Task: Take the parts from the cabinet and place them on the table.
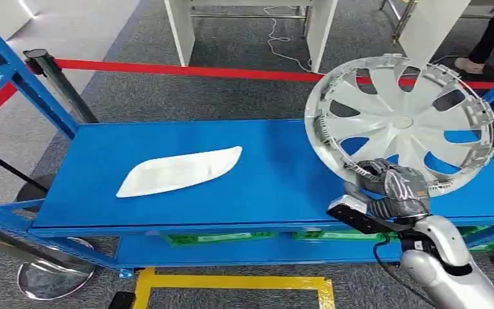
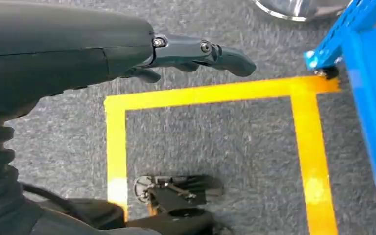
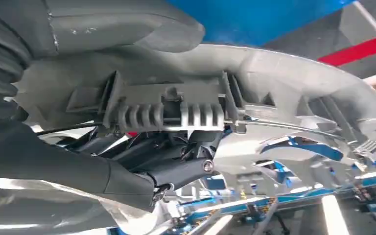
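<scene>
Hubcap: silver wheel cover with broad spokes and open slots, ribbed clips along the rim; held tilted on edge above the right end of the blue table.
Right hand: clamped on the hubcap's lower rim, thumb over the outer edge, fingers behind.
Left hand: holding nothing, fingers stretched out, over grey carpet beside the table's corner.
White part: flat, elongated, lying on the table, left of the hubcap.

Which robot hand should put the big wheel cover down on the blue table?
The right robot hand: it already grips the wheel cover by its rim over the table. The left robot hand hangs low over the floor.
</scene>
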